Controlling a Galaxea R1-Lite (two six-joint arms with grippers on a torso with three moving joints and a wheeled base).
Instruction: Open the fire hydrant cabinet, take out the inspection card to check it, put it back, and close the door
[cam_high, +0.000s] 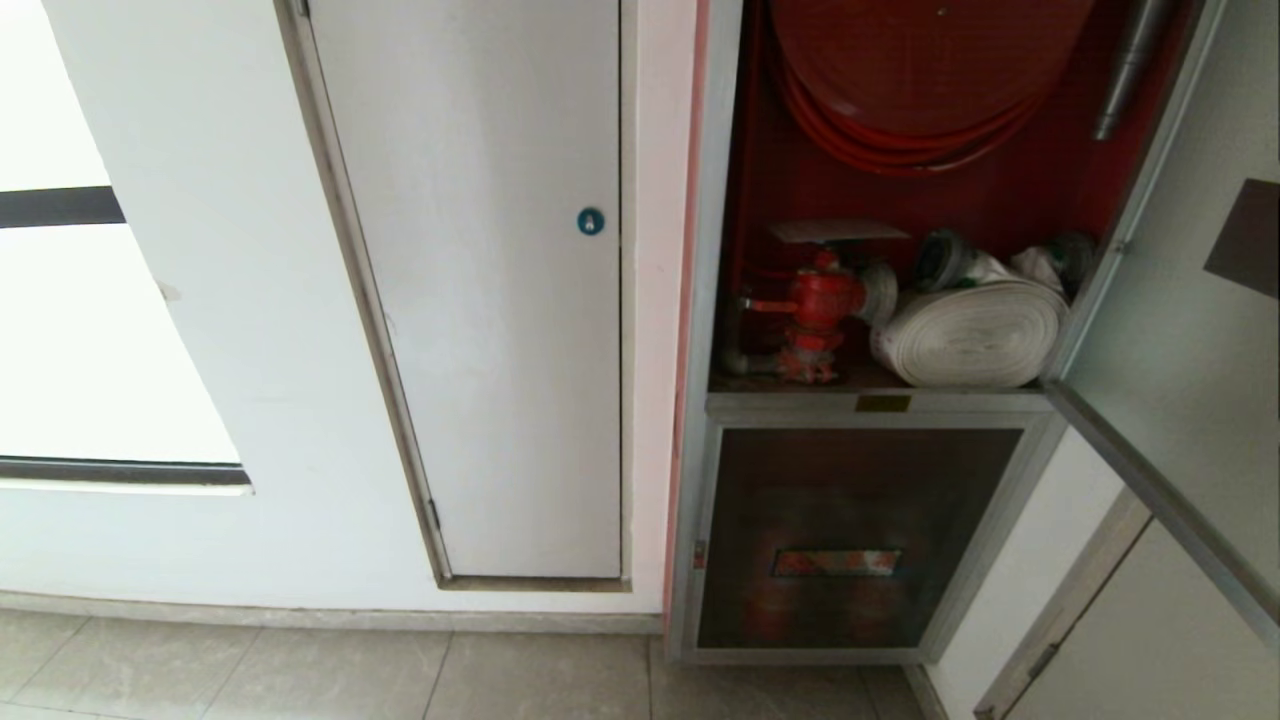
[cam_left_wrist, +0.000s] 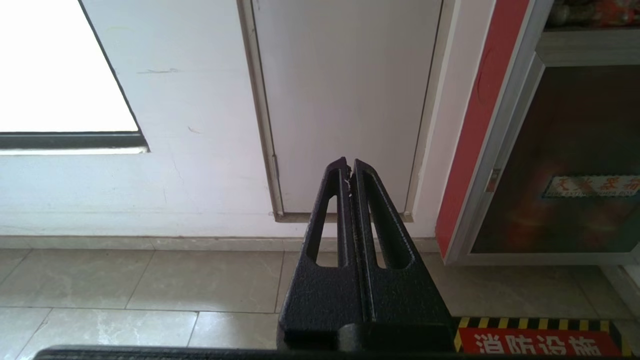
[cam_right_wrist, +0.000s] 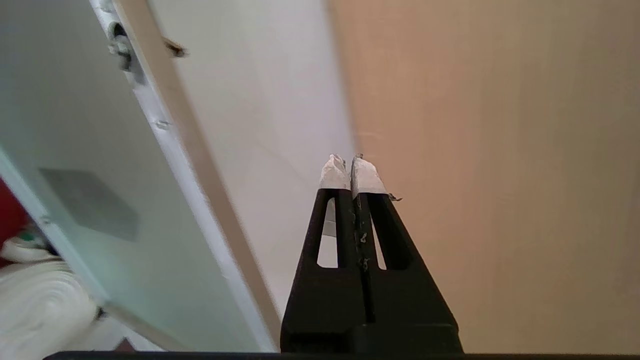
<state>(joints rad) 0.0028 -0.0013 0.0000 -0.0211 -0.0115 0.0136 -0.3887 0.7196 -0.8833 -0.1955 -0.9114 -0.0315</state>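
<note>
At the far left of the head view a bright window (cam_high: 90, 340) is set in a white wall. Next to it stands a plain white door (cam_high: 480, 300) with a small round blue lock (cam_high: 590, 221). A floor of pale grey tiles (cam_high: 300, 670) runs along the bottom.

To the right of the white door is the fire hydrant cabinet (cam_high: 700, 400), a tall box with a silver aluminium frame and a red strip down its left edge. Its upper compartment stands open, showing a red interior. A coiled red hose (cam_high: 900, 110) hangs at the top. Below it, on the compartment's floor, a red valve (cam_high: 820, 310) sits at the left, and a rolled white hose (cam_high: 975, 335) lies just beside it on the right. A flat pale sheet (cam_high: 835, 231) rests level above the valve; whether it is the inspection card cannot be told. Under the compartment is a shut lower panel (cam_high: 860, 540) of dark tinted glass.

The door (cam_high: 1180, 330), an aluminium-framed glass panel, is swung wide open at the far right, with a dark rectangle showing through the glass.

Neither arm shows in the head view. In its wrist view, the left tool (cam_left_wrist: 349, 167) hangs low, facing the white door, black fingers pressed together and empty. The right tool (cam_right_wrist: 351, 165), with pale taped tips, is likewise closed on nothing, just beside the open door's frame and facing a beige wall (cam_right_wrist: 500, 150).
</note>
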